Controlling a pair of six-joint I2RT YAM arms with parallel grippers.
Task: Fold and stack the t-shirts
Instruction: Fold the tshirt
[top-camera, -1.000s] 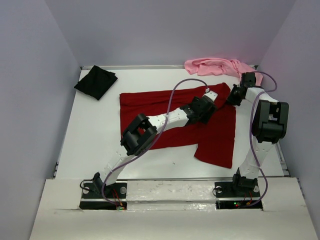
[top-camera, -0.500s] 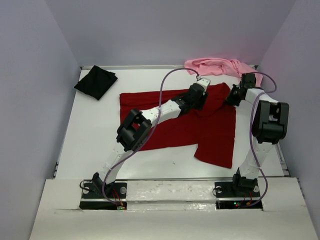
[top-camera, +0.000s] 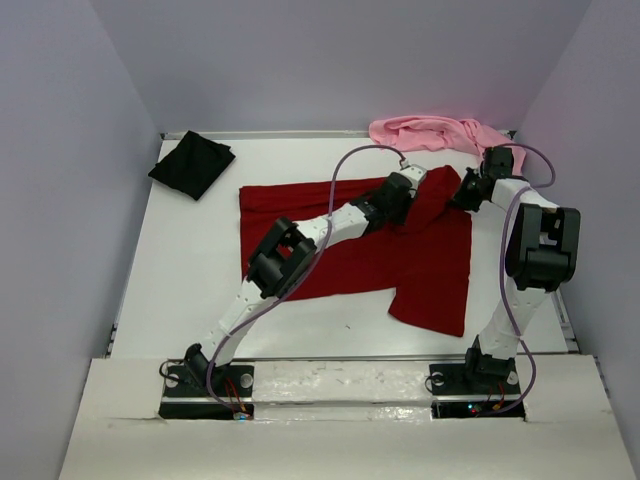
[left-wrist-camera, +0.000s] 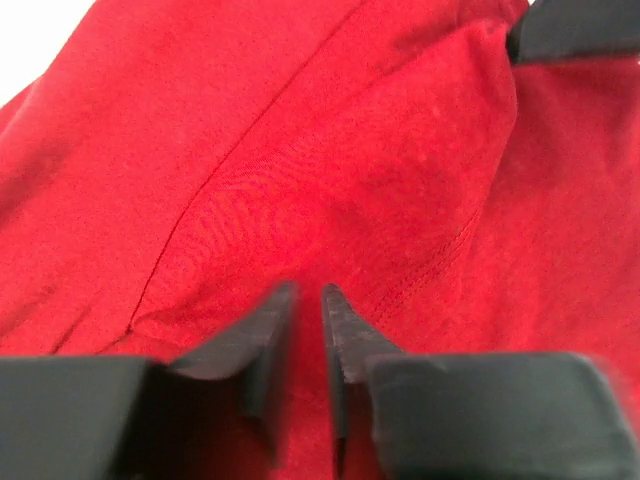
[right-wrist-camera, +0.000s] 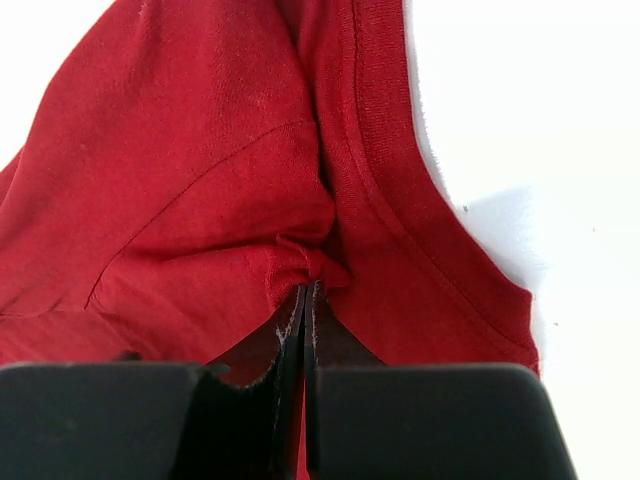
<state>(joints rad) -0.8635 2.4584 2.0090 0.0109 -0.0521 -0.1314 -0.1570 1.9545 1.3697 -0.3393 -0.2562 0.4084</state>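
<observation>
Right fingers (right-wrist-camera: 420, 420) are clamped on a bunched fold of the dark red t-shirt (top-camera: 425, 270), spread on the table (top-camera: 190, 270). Whether the left fingers (left-wrist-camera: 250, 350), seemingly a narrow gap apart, grip it cannot be told.

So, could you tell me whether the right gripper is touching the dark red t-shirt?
Touching. In the right wrist view the right gripper is shut on a bunched fold of the dark red t-shirt.

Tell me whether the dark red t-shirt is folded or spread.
Spread, not folded: the dark red t-shirt lies mostly flat on the table; only its far edge bunches where the right tool pinches it.
</observation>
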